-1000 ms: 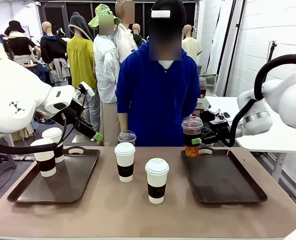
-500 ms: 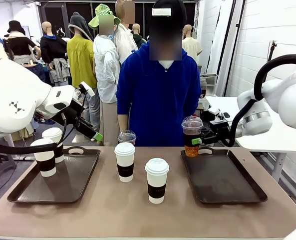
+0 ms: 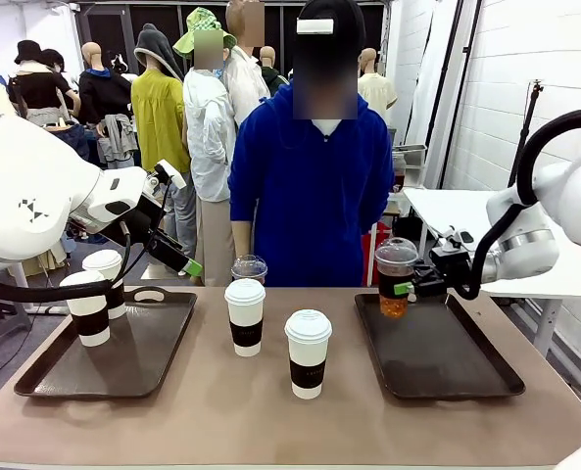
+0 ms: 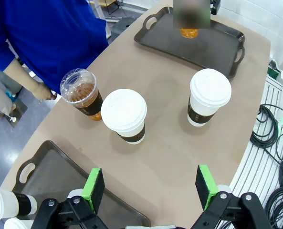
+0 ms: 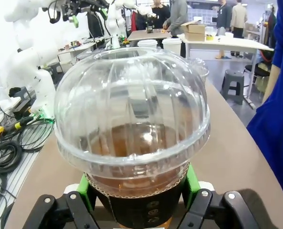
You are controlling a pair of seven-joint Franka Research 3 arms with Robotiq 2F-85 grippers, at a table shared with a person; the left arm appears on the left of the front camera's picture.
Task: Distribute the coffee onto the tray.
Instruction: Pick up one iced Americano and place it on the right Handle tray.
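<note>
Over the surface's (image 3: 270, 416) right tray (image 3: 466, 377), a dome-lidded cup (image 3: 396, 266) is gripped by the right tool (image 3: 402, 290); the left tool (image 4: 150, 185) is spread wide, empty.

Table (image 3: 202, 411): tan top
Sides: left tray (image 3: 133, 357), right tray (image 3: 447, 357)
Middle: near paper cup (image 3: 308, 352), far paper cup (image 3: 245, 315), dome-lidded plastic cup (image 3: 249, 268)

The clear dome-lidded plastic cup of amber-brown liquid (image 5: 131, 119) is glossy, its lid ribbed, with a dark matt sleeve round its body. The right hand (image 5: 137, 188) looks like matt black plastic, with green pads (image 5: 85, 185) of a dull finish. The white paper cup with dark brown sleeve (image 3: 308, 352) carries a smooth white lid with a soft sheen. The dark brown rectangular tray (image 3: 447, 382) looks smooth and faintly shiny. The tan bench (image 3: 270, 421) is matt and even. The white arm shell (image 3: 25, 196) is smooth and glossy.
</note>
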